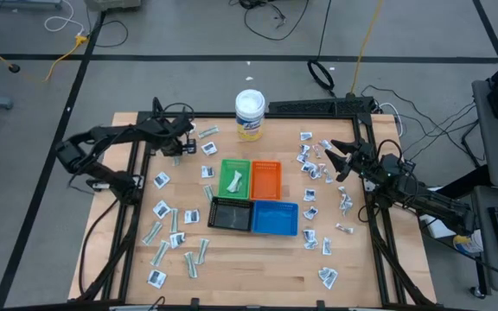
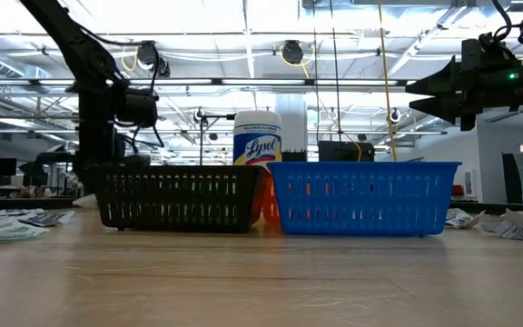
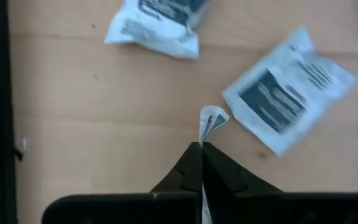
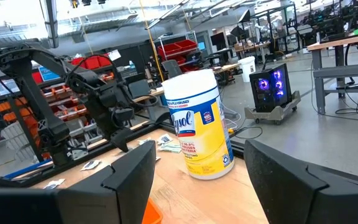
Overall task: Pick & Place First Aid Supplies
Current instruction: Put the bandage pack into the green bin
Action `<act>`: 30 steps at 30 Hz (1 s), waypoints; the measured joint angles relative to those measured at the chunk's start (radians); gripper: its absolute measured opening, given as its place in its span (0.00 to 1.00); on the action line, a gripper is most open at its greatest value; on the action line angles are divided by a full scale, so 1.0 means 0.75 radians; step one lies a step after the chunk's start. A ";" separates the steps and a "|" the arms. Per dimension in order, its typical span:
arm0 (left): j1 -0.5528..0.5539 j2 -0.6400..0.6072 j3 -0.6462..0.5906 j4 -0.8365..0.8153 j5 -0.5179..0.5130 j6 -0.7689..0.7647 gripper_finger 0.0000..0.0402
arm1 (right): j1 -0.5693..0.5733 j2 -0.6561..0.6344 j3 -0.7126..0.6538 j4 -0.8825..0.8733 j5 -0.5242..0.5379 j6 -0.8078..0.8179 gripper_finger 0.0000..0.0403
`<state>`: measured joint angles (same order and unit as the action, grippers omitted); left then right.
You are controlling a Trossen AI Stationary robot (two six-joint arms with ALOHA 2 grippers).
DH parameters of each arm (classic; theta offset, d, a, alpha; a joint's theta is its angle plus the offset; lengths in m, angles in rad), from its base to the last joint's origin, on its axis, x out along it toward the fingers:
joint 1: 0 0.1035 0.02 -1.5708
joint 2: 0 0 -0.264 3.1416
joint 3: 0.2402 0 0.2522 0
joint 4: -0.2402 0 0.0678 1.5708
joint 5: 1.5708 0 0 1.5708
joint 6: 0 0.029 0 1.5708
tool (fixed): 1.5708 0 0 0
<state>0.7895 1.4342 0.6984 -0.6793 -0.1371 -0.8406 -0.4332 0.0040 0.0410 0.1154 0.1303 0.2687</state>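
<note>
First aid packets and slim pale strips lie scattered on the wooden table, left and right of the trays. My left gripper hangs over the far-left part of the table, shut on a slim pale wrapped strip. Two white-grey packets lie flat on the wood below it. My right gripper is raised over the right-hand scatter with fingers open, touching nothing and facing the tub. One slim pale strip lies in the green tray. My left gripper pinches the slim strip between its two shut fingertips. The strip's curled end sticks out past the tips. The strip is clear of the table, above the packets lying there. Its other end is hidden between the fingers.
Green, orange, black and blue trays sit together mid-table. A white-lidded, yellow-labelled tub stands upright at the far edge. Bare wood shows along the near edge. Cables run beyond the table.
</note>
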 joint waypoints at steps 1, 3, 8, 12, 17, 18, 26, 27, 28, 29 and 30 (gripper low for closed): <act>0.000 -0.020 0.009 -0.027 0.008 0.000 0.01 | 0.000 0.000 0.001 0.000 0.000 -0.001 0.60; -0.002 -0.053 0.038 -0.087 0.019 0.000 0.01 | 0.000 0.000 0.000 0.000 0.000 0.000 0.60; -0.021 -0.112 0.150 -0.306 0.046 0.023 0.00 | 0.000 0.000 0.000 0.000 0.000 -0.001 0.60; -0.041 -0.118 0.264 -0.473 0.098 0.048 0.00 | 0.000 0.000 0.000 0.000 0.000 0.000 0.60; -0.062 -0.118 0.388 -0.641 0.163 0.067 0.00 | 0.000 0.000 0.000 0.000 0.000 0.000 0.60; -0.065 -0.118 0.407 -0.668 0.172 0.067 0.00 | 0.000 0.000 0.001 0.000 0.000 0.000 0.60; -0.158 -0.107 0.493 -0.796 0.217 -0.015 0.00 | 0.000 0.001 0.000 0.000 0.000 0.000 0.60; -0.186 -0.093 0.504 -0.797 0.218 -0.037 0.00 | 0.000 0.000 0.000 0.000 0.000 -0.001 0.60; -0.217 -0.072 0.517 -0.797 0.218 -0.060 0.00 | 0.000 0.001 0.000 0.000 0.000 0.000 0.60; -0.248 -0.049 0.531 -0.796 0.219 -0.080 0.00 | 0.000 0.001 0.000 0.000 0.000 0.000 0.60; -0.279 -0.023 0.548 -0.794 0.222 -0.095 0.00 | 0.000 0.001 0.000 0.000 0.000 -0.001 0.60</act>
<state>0.5805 1.4172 1.1096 -1.2749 0.0291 -0.9118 -0.4332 0.0044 0.0412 0.1154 0.1302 0.2684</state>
